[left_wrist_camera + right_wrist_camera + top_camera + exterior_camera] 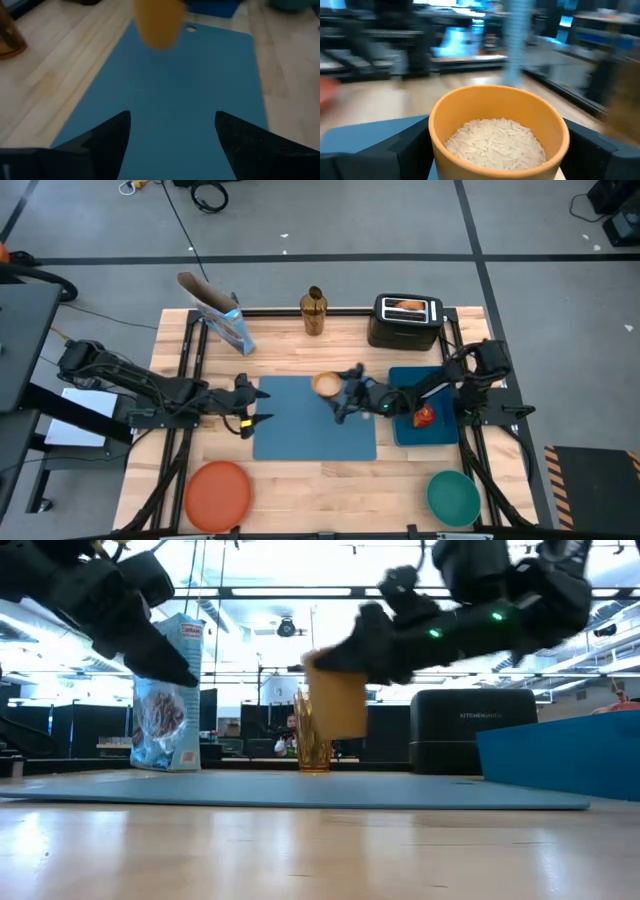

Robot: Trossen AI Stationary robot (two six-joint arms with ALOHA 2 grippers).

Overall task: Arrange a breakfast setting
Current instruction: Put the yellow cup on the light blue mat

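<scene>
The blue placemat (315,425) lies flat at the table's middle. My right gripper (340,392) is shut on the small orange cup (326,385) above the placemat's far edge. The cup holds white grains (495,140). My left gripper (247,408) is open and empty at the placemat's left edge, and its fingers (100,142) hover over the placemat (170,90). The orange plate (217,492) and teal bowl (453,495) rest near the front edge. The red apple (425,415) lies on a blue box. The cereal box (225,320) stands at the far left. Toast (405,306) sticks out of the toaster. A spoon shows in the amber glass. My right gripper pinches the cup's side wall (437,147) between its two fingers, one on each side below the rim. The fingers come about level from the table's right side. The cup (335,700) is upright and lifted clear above the placemat (300,792).
A black toaster (407,325) and an amber glass (313,310) stand along the far edge. A blue box (440,430) sits right of the placemat. Black frame rails run down both sides of the wooden table.
</scene>
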